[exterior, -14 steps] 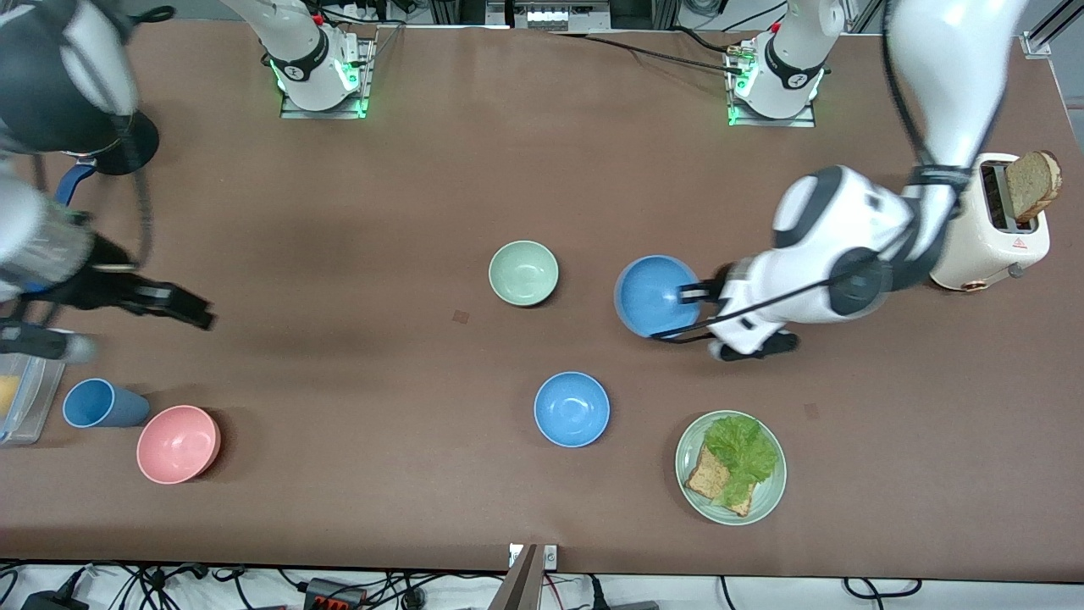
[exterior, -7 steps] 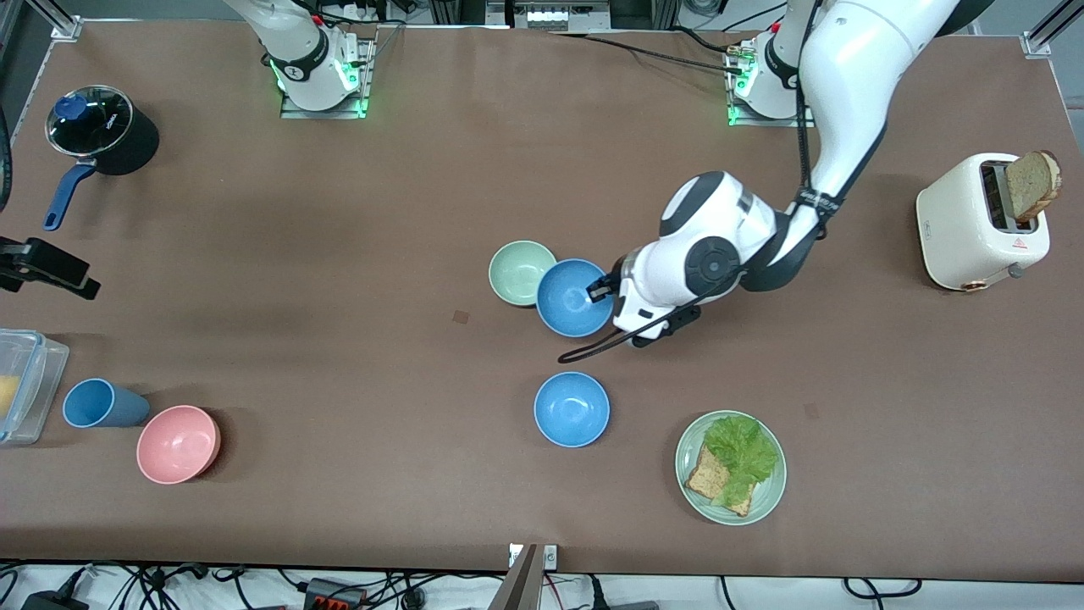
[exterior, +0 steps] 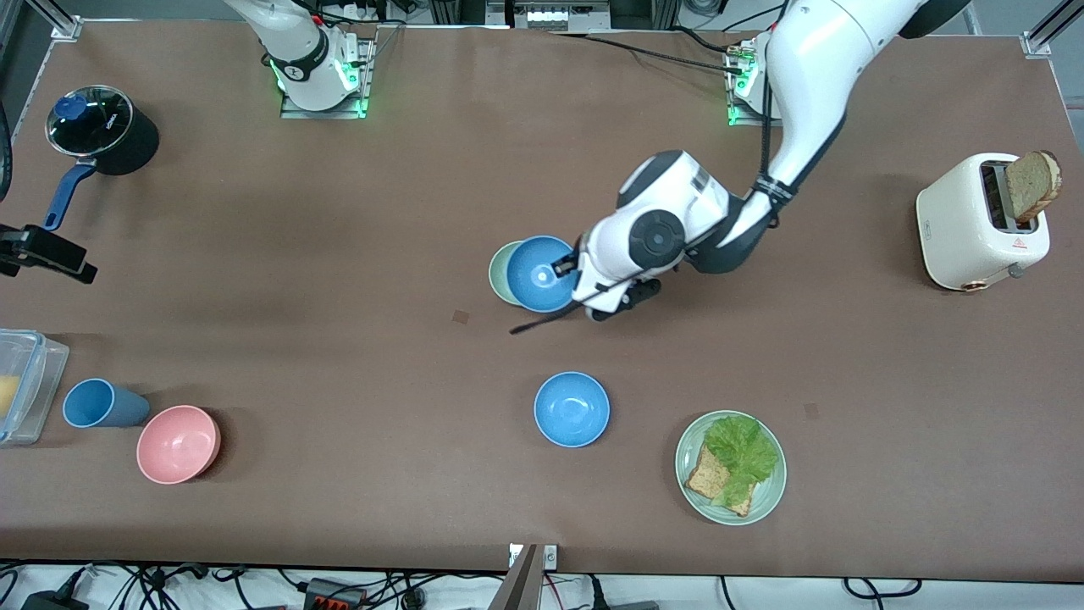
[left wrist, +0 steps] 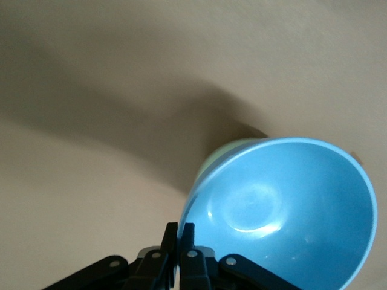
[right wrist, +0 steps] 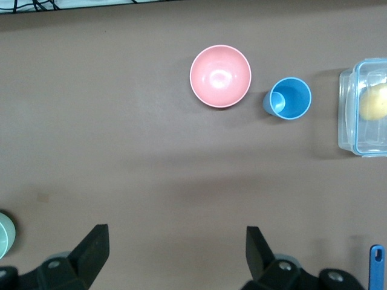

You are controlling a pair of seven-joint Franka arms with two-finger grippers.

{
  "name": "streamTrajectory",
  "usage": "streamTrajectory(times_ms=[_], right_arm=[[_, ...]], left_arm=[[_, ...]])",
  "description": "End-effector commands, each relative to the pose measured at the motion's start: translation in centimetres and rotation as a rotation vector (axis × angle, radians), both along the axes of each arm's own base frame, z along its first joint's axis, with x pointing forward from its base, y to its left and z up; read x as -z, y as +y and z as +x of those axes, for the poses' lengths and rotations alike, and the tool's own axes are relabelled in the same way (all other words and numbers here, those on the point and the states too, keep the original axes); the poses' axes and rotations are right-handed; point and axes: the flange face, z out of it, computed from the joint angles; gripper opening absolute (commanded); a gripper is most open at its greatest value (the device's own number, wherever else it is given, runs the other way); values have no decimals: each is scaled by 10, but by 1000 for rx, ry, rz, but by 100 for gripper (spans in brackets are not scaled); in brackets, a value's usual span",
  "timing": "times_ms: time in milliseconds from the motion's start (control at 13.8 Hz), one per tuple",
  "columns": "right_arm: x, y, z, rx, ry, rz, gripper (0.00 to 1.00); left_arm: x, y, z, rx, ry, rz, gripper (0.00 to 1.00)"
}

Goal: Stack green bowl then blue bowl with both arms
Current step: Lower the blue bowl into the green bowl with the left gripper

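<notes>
Surface: we see a wide brown table (exterior: 339, 254) with a matte top; soft shadows lie under the left arm, and a small dark square mark (exterior: 460, 317) sits near the middle.
Room: we note aluminium framing at the table's corners, and cables and power strips along the floor edge nearest the front camera.
Arm bases: both stand along the table edge farthest from the front camera, with green lights lit.
Left gripper (exterior: 566, 268): clamped tight on the rim of the blue bowl (exterior: 540, 273); in the left wrist view its fingers (left wrist: 179, 237) pinch the rim with the bowl (left wrist: 284, 211) tilted.
Blue bowl: held over the green bowl (exterior: 502, 275), covering most of it; we cannot tell whether the two touch.
Green bowl: on the table near its middle, only a crescent of its rim showing in the front view and a sliver (left wrist: 227, 150) in the left wrist view.
Second blue bowl (exterior: 572, 409): on the table, nearer the front camera than the green bowl.
Right gripper (right wrist: 175, 251): fingers spread wide, nothing between them, waiting over the right arm's end of the table.
Right arm's end: black pot (exterior: 106, 129), clear container (exterior: 25, 385), blue cup (exterior: 97, 403), pink bowl (exterior: 178, 444).
Left arm's end: toaster (exterior: 974, 224) with a bread slice (exterior: 1033, 182); green plate (exterior: 766, 496) bearing lettuce and bread.
</notes>
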Motion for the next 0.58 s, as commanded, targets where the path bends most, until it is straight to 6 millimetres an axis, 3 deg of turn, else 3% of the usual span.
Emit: streamTrajectory(times_ms=[0, 289, 506], right_arm=[[-5, 0, -22, -19, 19, -12, 100], [5, 6, -50, -33, 0, -29, 100], [11, 6, -58, -31, 14, -27, 100]], left_arm=[[-3, -11, -12, -72, -20, -28, 0], [6, -16, -20, -109, -29, -25, 0], [14, -13, -22, -108, -29, -19, 1]])
